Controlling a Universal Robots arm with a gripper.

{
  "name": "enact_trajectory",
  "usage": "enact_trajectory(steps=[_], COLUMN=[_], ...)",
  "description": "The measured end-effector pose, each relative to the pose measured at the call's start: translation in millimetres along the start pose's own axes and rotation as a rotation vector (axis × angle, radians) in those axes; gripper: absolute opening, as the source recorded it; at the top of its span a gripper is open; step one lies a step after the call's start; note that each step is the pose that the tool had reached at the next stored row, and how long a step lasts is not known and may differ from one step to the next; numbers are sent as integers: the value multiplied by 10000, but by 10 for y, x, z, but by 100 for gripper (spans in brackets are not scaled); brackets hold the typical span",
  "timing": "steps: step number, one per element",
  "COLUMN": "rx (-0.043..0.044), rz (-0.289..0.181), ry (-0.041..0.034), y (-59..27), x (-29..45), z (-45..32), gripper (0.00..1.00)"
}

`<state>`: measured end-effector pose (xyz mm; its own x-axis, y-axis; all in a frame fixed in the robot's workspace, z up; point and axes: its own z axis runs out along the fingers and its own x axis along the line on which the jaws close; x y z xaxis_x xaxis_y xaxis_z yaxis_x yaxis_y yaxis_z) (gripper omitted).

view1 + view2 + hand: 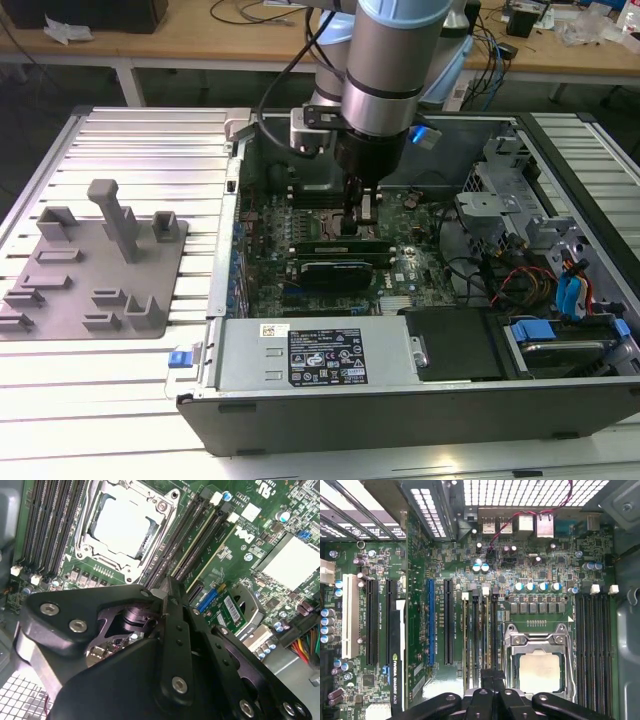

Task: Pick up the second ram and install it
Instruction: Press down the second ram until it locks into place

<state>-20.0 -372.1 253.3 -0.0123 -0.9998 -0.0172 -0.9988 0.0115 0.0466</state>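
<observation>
My gripper reaches down inside the open computer case, over the memory slots beside the processor socket. Its fingers look shut together in both wrist views. Directly below the fingertips a thin dark green stick, the second ram, stands on edge in a white-clipped slot close to the socket. I cannot tell whether the fingertips touch its top edge. Another stick stands in the other white-clipped slot, farther from the socket.
A black graphics card lies across the board just in front of the gripper. The grey fixture tray with upright posts sits outside the case on the exterior view's left. The power supply and drive cage line the near side.
</observation>
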Motion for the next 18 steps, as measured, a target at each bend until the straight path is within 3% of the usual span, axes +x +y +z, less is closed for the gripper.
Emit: enact_trajectory(steps=[8, 18], rx=[0, -1], rz=[0, -1], ry=[0, 1], y=[-77, -257], x=[-1, -3], z=[-4, -12], gripper=[8, 8])
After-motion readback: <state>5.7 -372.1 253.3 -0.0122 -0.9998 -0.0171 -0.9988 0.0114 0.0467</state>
